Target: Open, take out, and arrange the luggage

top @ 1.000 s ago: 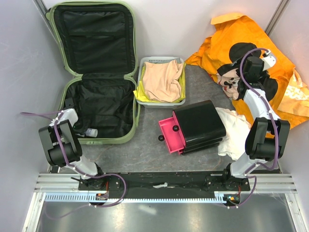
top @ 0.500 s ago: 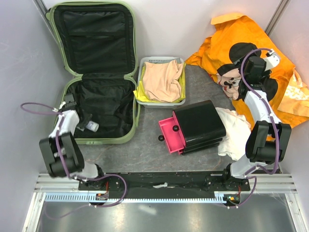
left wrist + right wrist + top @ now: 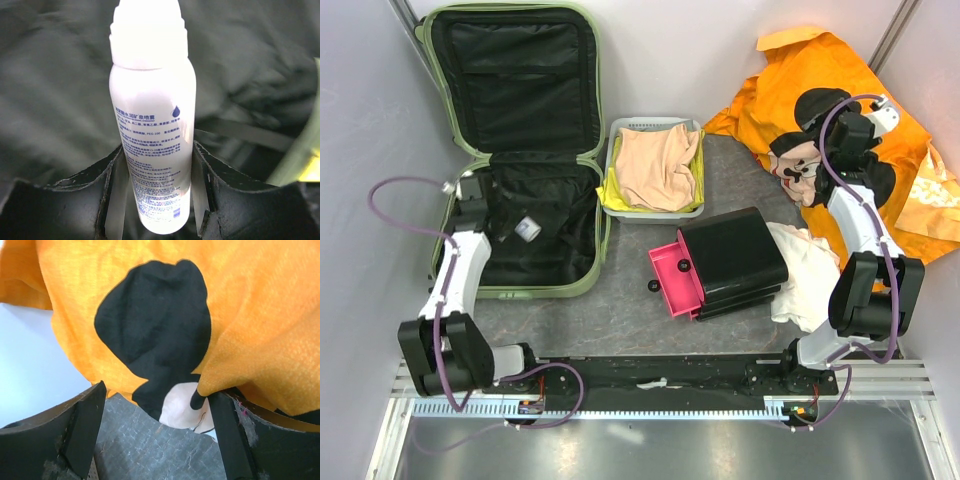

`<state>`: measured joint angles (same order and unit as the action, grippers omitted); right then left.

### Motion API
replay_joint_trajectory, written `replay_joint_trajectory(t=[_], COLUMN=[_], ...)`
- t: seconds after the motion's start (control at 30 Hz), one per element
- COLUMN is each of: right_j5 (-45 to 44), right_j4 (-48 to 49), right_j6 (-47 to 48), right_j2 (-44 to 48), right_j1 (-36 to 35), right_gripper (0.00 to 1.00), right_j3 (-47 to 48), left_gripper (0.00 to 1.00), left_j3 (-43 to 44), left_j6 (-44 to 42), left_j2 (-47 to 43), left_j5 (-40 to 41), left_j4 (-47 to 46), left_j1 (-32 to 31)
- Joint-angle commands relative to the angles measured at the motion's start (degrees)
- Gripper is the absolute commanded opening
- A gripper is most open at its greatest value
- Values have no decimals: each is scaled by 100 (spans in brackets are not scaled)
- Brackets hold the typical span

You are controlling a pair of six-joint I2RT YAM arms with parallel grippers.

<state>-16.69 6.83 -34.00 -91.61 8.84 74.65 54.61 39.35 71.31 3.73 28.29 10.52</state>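
The pale green luggage [image 3: 540, 291] lies open at the back left, its lid [image 3: 515, 80] propped against the wall and black lining showing in both halves. My left gripper [image 3: 510, 230] hovers over the lower half, shut on a white spray bottle [image 3: 528, 228]. In the left wrist view the bottle [image 3: 152, 125] stands between the fingers of my left gripper [image 3: 156, 190], with black lining [image 3: 55, 85] behind it. My right gripper [image 3: 835, 150] is open over the orange Mickey cloth [image 3: 840, 70]. In the right wrist view my right gripper [image 3: 157, 415] has one finger touching a fold of the cloth [image 3: 250, 315].
A white mesh basket [image 3: 616, 140] with peach and yellow clothes stands right of the luggage. A black box [image 3: 735, 255] with an open pink drawer [image 3: 672, 278] sits mid-table, a small black knob [image 3: 653, 286] beside it. A white cloth [image 3: 807, 275] lies right of the box. Walls close in on both sides.
My left arm has stretched forward, carrying the spray bottle from the suitcase's near edge to over the middle of its lower half. The right arm has barely moved.
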Motion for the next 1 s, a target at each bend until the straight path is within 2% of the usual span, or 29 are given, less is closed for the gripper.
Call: replay_joint_trajectory(t=[0.0,0.03,0.07,0.2,0.3,0.33,0.43,0.5,0.53,0.63,0.77,0.87,0.97], right_j5=[-1,-10,-53,-115,-11,51,567,902,1409,2193,2581,2688,2592], right_j4=[135,82,82,257,949,1561,2504,2639,2691,2273,1945,1699,1760], right_j6=[306,376,463,710,579,526,298,131,0,51,472,526,473], right_j2=[74,65,65,143,336,494,819,987,1127,1399,1603,1699,1989], right_j1=[-31,-40,-66,-119,-119,-119,-128,-154,-172,-417,-849,-1025,-1112], right_gripper=[89,89,89,89,89,89,89,88,88,88,88,88,89], right_j3=[479,515,550,490,-70,-309,-1179,-1583,-1690,-1893,-1911,-1726,-2006], left_gripper=[13,13,13,13,14,13,13,13,13,13,13,13,13], left_j3=[1242,1428,1621,2483,2590,2581,2152,1819,1703,1141,578,244,-133], left_j6=[-402,-367,-350,62,-5,-50,-156,-226,-209,45,300,581,924], left_j2=[435,645,778,1280,1517,1561,1535,1422,1317,791,209,-124,-266], left_j5=[-890,-996,-1249,-2199,-2955,-3061,-3325,-3343,-3317,-3141,-3027,-2904,-2886], left_j4=[-377,-351,-273,-175,-411,-412,-596,-658,-763,-1096,-1133,-1360,-1764], left_j1=[-822,-981,-1408,-2071,-2572,-2703,-3091,-3293,-3355,-3566,-3890,-4162,-4400])
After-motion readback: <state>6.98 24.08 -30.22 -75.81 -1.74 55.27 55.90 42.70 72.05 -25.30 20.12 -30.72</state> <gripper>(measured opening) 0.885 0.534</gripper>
